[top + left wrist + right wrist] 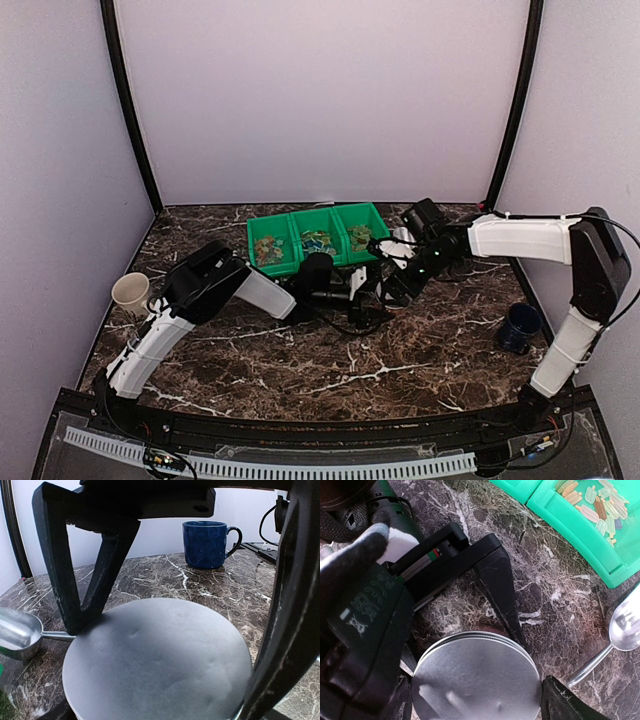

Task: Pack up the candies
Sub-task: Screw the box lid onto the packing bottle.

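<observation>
The candies lie in mixed colours in the three compartments of a green bin. The right wrist view shows some of the candies at its top right. A round metal tin with a flat lid stands on the marble in front of the bin. My left gripper is shut on the tin, one black finger on each side. From above, my right gripper has its fingers against the rim of the lid. In the top view both grippers meet near the bin and hide the tin.
A metal scoop lies on the table behind the tin, just right of the bin, and the scoop also shows in the left wrist view. A blue mug stands at the right, a cream mug at the left edge.
</observation>
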### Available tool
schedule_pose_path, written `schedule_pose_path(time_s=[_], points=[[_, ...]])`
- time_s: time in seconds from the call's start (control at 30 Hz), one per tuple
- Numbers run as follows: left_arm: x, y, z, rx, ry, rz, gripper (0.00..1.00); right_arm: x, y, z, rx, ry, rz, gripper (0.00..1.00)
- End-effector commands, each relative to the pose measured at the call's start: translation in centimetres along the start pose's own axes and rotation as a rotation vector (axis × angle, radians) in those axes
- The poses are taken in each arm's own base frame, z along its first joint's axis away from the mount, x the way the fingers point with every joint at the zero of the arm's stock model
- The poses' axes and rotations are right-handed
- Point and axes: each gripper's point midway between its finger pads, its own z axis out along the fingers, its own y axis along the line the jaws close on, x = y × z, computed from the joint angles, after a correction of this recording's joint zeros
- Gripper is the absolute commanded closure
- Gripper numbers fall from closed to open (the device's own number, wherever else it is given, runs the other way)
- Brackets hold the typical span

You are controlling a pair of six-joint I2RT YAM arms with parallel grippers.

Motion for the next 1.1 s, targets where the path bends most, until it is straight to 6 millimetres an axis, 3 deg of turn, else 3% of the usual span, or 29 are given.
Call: schedule_pose_path(time_s=[0.0, 0.23, 0.53, 1.07], points=[[17.3, -6.1, -3.2, 0.084, 0.398, -0.235, 0.13, 0.5, 0.1, 0.1, 0.022, -0.008, 0.040, 0.18], [17.3, -6.2, -3.1, 0.081, 0.401, -0.241, 0.14, 1.1, 0.3, 0.1, 0.039, -0.015, 0.056, 0.13], [17.5, -5.9, -3.1, 0.060, 0.417, -0.238, 0.14, 1.4, -0.1, 0.4, 0.095, 0.011, 0.110, 0.19], [17.2, -4.1, -2.7, -0.086, 0.475, -0.248, 0.14, 2.4, -1.7, -0.1, 0.358, -0.044, 0.486, 0.20]])
